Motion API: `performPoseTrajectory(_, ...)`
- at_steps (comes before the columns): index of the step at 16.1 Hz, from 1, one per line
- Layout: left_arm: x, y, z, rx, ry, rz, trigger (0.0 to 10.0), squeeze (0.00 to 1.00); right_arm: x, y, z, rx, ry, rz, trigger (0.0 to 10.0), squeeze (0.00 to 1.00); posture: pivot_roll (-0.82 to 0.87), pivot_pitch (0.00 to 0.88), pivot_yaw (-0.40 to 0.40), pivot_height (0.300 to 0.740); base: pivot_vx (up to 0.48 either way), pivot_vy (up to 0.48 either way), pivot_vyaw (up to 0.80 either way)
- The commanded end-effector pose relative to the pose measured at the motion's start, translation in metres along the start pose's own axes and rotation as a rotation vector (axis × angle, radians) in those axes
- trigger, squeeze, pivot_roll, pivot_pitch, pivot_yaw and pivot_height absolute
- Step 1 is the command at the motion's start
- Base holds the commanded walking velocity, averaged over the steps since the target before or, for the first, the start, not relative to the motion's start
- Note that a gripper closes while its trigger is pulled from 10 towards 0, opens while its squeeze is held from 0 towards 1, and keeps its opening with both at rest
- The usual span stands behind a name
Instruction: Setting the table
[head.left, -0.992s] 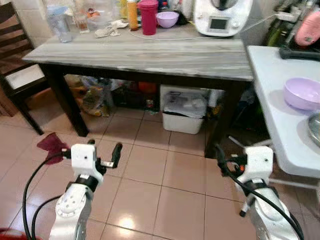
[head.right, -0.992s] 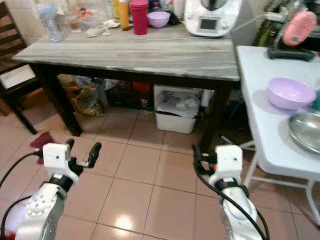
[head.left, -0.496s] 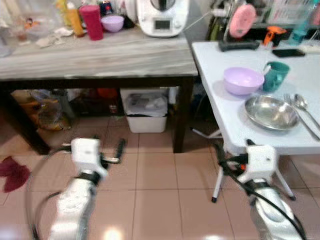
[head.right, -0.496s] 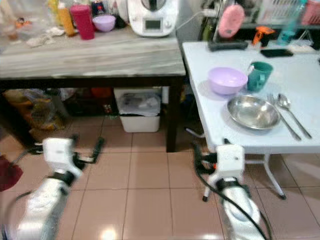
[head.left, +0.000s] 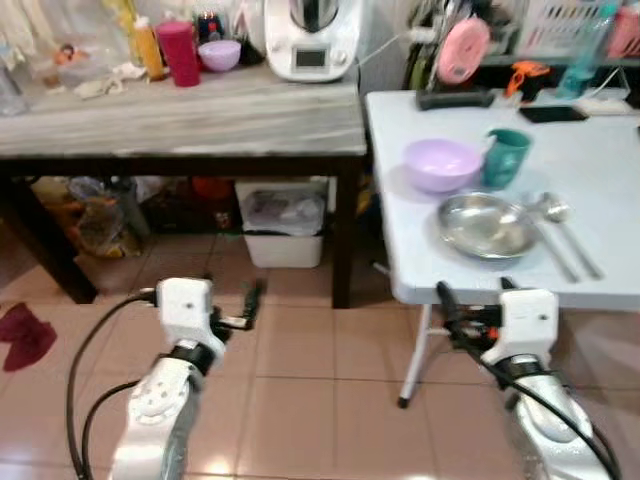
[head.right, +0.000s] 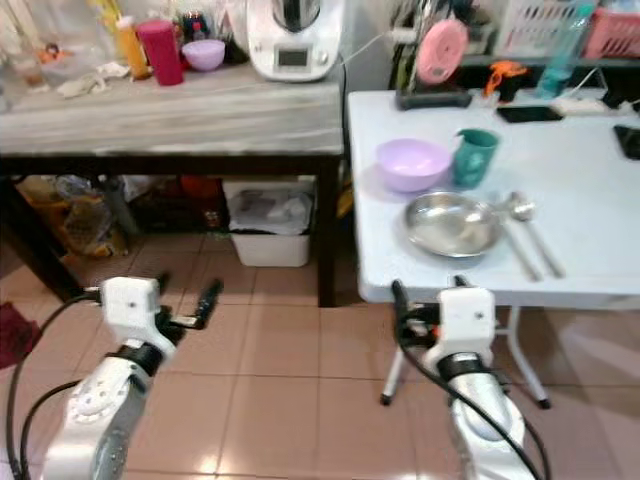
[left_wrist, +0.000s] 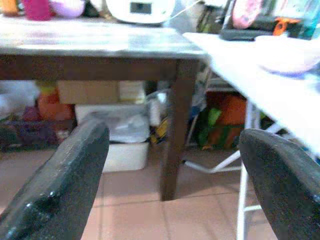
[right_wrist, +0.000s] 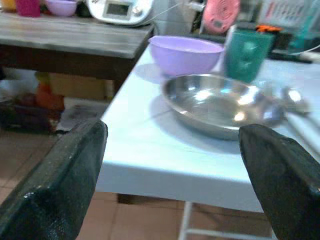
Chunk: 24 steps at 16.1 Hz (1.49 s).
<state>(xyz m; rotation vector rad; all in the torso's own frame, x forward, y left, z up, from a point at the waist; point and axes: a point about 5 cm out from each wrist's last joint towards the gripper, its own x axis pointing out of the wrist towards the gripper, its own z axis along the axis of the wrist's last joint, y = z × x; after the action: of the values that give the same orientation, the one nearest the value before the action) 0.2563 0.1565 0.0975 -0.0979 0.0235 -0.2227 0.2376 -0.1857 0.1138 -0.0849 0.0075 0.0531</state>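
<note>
While both arms hang low over the tiled floor, the right pincer is spread wide and empty, level with the near edge of the white worktop. On that worktop a steel plate lies just in front of a lilac bowl and a green mug, a spoon beside it. Likewise spread and empty, the left pincer faces the dark-legged grey worktop.

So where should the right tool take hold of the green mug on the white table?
Probably across the green mug's body from the table's near edge, passing right of the steel plate. It stands upright; its handle cannot be made out.
</note>
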Motion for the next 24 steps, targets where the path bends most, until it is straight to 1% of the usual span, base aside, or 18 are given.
performPoseTrajectory(1,-0.0026,0.0080,0.0017,0.013,0.002,0.028,10.0,0.00,0.0022,0.0080,0.0055,0.014,-0.021,0.021,10.0,0.00,-0.20,0.043,0.027,0.740,0.000,-0.289,0.00)
performPoseTrajectory(7,-0.0023,0.0058,-0.0006,0.009,0.012,0.023,10.0,0.00,0.0028,0.0083,0.0066,0.023,-0.030,0.021,10.0,0.00,-0.21,0.044,0.027,0.740,0.000,-0.291,0.00)
performPoseTrajectory(13,-0.0020,0.0067,-0.0015,0.011,0.014,0.026,10.0,0.00,0.0042,0.0046,0.0056,0.050,-0.020,-0.011,10.0,0.00,-0.21,0.044,0.028,0.740,0.000,-0.290,0.00)
performPoseTrajectory(17,-0.0026,0.0076,-0.0019,0.031,0.016,0.031,10.0,0.00,0.0046,0.0043,0.0055,0.032,-0.015,-0.013,10.0,0.00,-0.21,0.045,0.033,0.740,0.000,0.000,0.00)
performPoseTrajectory(19,-0.0030,0.0103,-0.0013,0.023,-0.003,0.055,10.0,0.00,0.0049,0.0040,0.0040,-0.007,-0.005,-0.031,10.0,0.00,-0.20,0.047,0.034,0.740,0.000,0.000,0.00)
performPoseTrajectory(20,-0.0027,0.0125,-0.0011,0.005,-0.005,0.067,10.0,0.00,0.0060,0.0037,0.0036,-0.022,0.002,-0.036,10.0,0.00,-0.20,0.047,0.033,0.740,0.000,0.000,0.00)
performPoseTrajectory(21,-0.0020,0.0128,-0.0010,-0.011,-0.005,0.064,10.0,0.00,0.0070,0.0025,0.0043,-0.041,0.002,-0.049,10.0,0.00,-0.21,0.046,0.034,0.740,0.000,0.000,0.00)
performPoseTrajectory(22,-0.0014,0.0115,0.0001,0.008,-0.008,0.044,10.0,0.00,0.0077,0.0020,0.0048,-0.046,0.000,-0.049,10.0,0.00,-0.21,0.045,0.034,0.740,0.000,0.000,0.00)
performPoseTrajectory(23,-0.0009,0.0097,0.0003,0.004,-0.010,0.028,10.0,0.00,0.0082,0.0018,0.0049,-0.041,-0.001,-0.044,10.0,0.00,-0.21,0.045,0.034,0.740,0.000,0.000,0.00)
performPoseTrajectory(24,-0.0005,0.0066,0.0003,-0.022,-0.013,0.005,10.0,0.00,0.0086,0.0010,0.0050,-0.034,-0.002,-0.043,10.0,0.00,-0.21,0.042,0.032,0.740,0.000,0.000,0.00)
